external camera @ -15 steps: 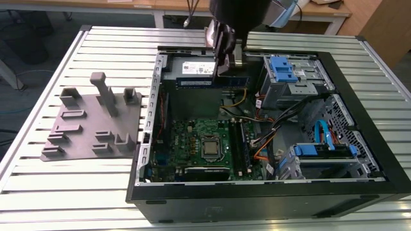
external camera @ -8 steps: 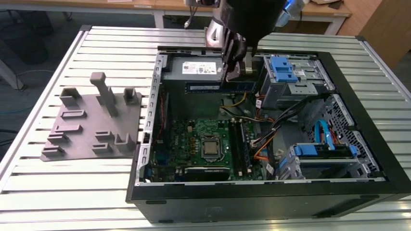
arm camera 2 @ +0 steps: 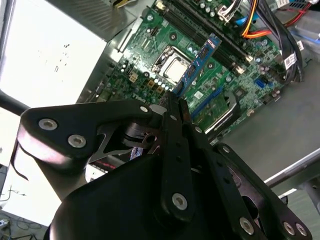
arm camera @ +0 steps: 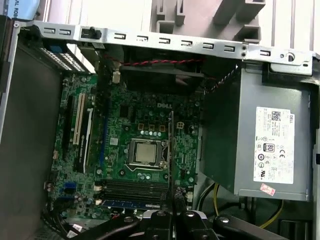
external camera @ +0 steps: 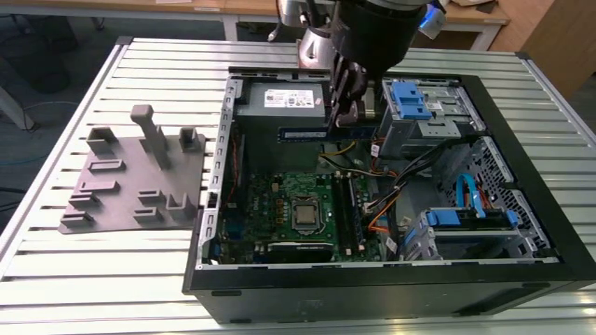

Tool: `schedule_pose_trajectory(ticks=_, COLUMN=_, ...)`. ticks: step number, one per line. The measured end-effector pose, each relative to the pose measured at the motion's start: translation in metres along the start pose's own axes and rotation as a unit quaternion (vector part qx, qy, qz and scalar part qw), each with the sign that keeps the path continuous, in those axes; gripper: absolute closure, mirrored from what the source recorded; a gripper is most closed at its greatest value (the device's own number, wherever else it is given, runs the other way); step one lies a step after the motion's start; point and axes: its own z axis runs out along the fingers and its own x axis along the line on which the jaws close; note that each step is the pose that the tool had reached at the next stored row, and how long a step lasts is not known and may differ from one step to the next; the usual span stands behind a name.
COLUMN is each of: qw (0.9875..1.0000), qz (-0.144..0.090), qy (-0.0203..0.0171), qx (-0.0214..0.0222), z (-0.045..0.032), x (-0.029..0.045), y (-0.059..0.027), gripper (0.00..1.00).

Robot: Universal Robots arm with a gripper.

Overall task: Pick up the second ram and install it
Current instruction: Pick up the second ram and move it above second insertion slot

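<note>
Ribbed metal forms your counter (external camera: 139,279), and on it an open computer case (external camera: 373,287) lies on its side, with a grey moulded tray (external camera: 112,174) just beside it on the exterior view's left. Your tool (external camera: 350,118) hangs over the inside of the case, near the grey power supply (external camera: 279,101). Its fingers (arm camera 2: 176,135) are pinched together on the memory stick (arm camera 2: 197,65), so there is no gap beyond the thickness of the board. You see the stick's blue face in the second wrist view, reaching out from the fingertips above the green motherboard (external camera: 279,202). In the first wrist view it shows edge-on as a thin dark line crossing beside the processor (arm camera: 145,152). The stick is held clear of the long black slots (arm camera: 132,189) and touches none of them. A blue strip (arm camera: 132,204) runs along the slot farthest from the processor; you cannot tell for certain that it is a seated stick. Bundled cables (external camera: 410,174) and blue drive brackets (external camera: 410,101) sit on the exterior view's right of the case.
</note>
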Motion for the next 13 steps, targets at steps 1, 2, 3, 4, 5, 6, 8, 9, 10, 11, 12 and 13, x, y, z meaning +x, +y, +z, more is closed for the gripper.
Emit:
schedule_pose_trajectory(ticks=1, qw=1.0000, qz=0.000, qy=0.0000, qx=-0.0001, z=0.0012, x=0.0002, y=-0.0017, gripper=0.89)
schedule_pose_trajectory(ticks=2, qw=1.0000, qz=0.000, qy=0.0000, qx=-0.0002, z=0.0024, x=0.0003, y=-0.0032, gripper=0.89)
schedule_pose_trajectory(ticks=3, qw=1.0000, qz=0.000, qy=0.0000, qx=-0.0004, z=0.0037, x=0.0005, y=-0.0047, gripper=0.89)
schedule_pose_trajectory(ticks=4, qw=1.0000, qz=0.000, qy=0.0000, qx=-0.0005, z=0.0049, x=0.0007, y=-0.0061, gripper=0.89)
schedule_pose_trajectory(ticks=5, qw=1.0000, qz=0.000, qy=0.0000, qx=-0.0006, z=0.0062, x=0.0008, y=-0.0075, gripper=0.89)
schedule_pose_trajectory(ticks=6, qw=1.0000, qz=0.000, qy=0.0000, qx=-0.0007, z=0.0075, x=0.0010, y=-0.0088, gripper=0.89)
schedule_pose_trajectory(ticks=8, qw=1.0000, qz=0.000, qy=0.0000, qx=-0.0008, z=0.0101, x=0.0013, y=-0.0115, gripper=0.89)
schedule_pose_trajectory(ticks=9, qw=1.0000, qz=0.000, qy=-0.0001, qx=-0.0010, z=0.0116, x=0.0015, y=-0.0131, gripper=0.89)
schedule_pose_trajectory(ticks=10, qw=1.0000, qz=0.000, qy=-0.0001, qx=-0.0010, z=0.0129, x=0.0016, y=-0.0145, gripper=0.89)
schedule_pose_trajectory(ticks=11, qw=1.0000, qz=0.000, qy=-0.0001, qx=-0.0011, z=0.0142, x=0.0018, y=-0.0158, gripper=0.89)
schedule_pose_trajectory(ticks=12, qw=1.0000, qz=0.000, qy=-0.0001, qx=-0.0013, z=0.0155, x=0.0019, y=-0.0172, gripper=0.89)
schedule_pose_trajectory(ticks=13, qw=1.0000, qz=0.000, qy=-0.0001, qx=-0.0014, z=0.0168, x=0.0021, y=-0.0187, gripper=0.89)
